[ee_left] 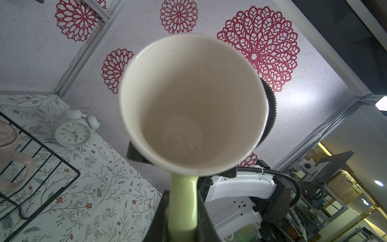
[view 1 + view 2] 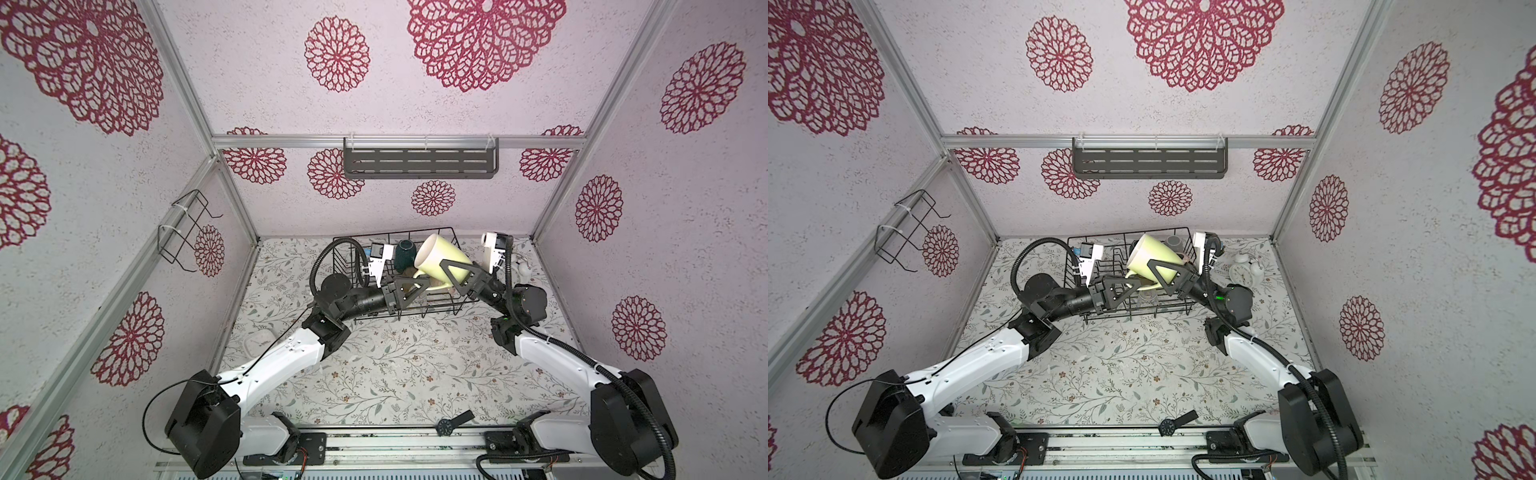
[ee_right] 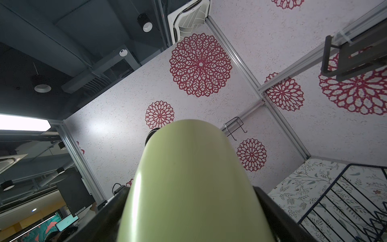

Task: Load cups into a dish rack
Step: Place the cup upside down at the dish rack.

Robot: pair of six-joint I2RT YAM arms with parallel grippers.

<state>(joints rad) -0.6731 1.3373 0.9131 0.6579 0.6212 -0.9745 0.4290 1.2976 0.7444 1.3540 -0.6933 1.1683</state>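
A light green mug (image 2: 440, 257) (image 2: 1152, 257) hangs tilted above the black wire dish rack (image 2: 415, 230) (image 2: 1125, 235) at the back of the table. My left gripper (image 2: 417, 286) (image 1: 183, 209) is shut on the mug's handle (image 1: 183, 201). My right gripper (image 2: 453, 268) (image 3: 188, 209) reaches in from the other side, and its fingers lie against both sides of the mug's body (image 3: 188, 178). A dark teal mug (image 2: 405, 253), a grey mug (image 2: 1172, 243) and a pink mug (image 1: 10, 150) sit in the rack.
A white twin-bell alarm clock (image 2: 1244, 272) (image 1: 73, 130) stands just right of the rack. On the back wall hangs a grey slotted shelf (image 2: 419, 162), on the left wall a small wire bracket (image 2: 187, 232). A small black object (image 2: 453, 424) lies at the front edge.
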